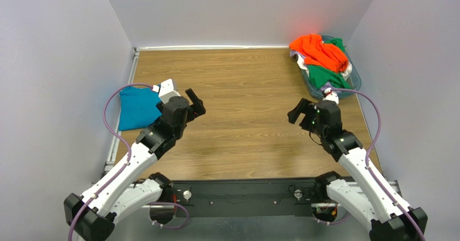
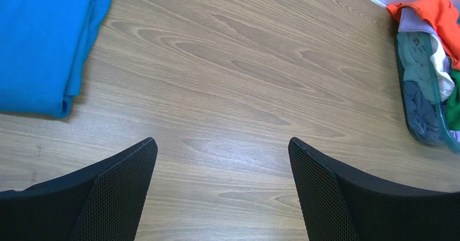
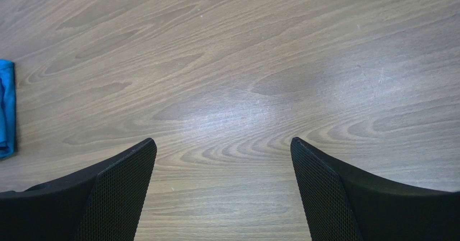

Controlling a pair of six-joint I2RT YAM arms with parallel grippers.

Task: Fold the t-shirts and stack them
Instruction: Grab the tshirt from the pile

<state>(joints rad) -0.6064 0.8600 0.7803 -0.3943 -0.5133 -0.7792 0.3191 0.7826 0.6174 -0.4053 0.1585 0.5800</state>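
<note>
Left gripper (image 1: 195,103) and right gripper (image 1: 298,111) are both wide open, holding nothing. Folded blue shirt (image 1: 137,107) sits just left of the left fingers. The rest is tangled in the basket (image 1: 357,80), off right of the right fingers. My guess: one grab drags several out.

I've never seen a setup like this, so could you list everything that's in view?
blue t-shirt: one, teal-blue, folded, at the table's left edge.
orange t-shirt: one, orange, crumpled on top of the basket pile.
green t-shirt: at least one, green, in the basket beneath the orange one.
basket: one, clear bluish, far right corner of the table.
table: one, wood-grain brown, under everything.
left gripper: one, black, open, beside the blue t-shirt.
right gripper: one, black, open, near the basket.
</note>
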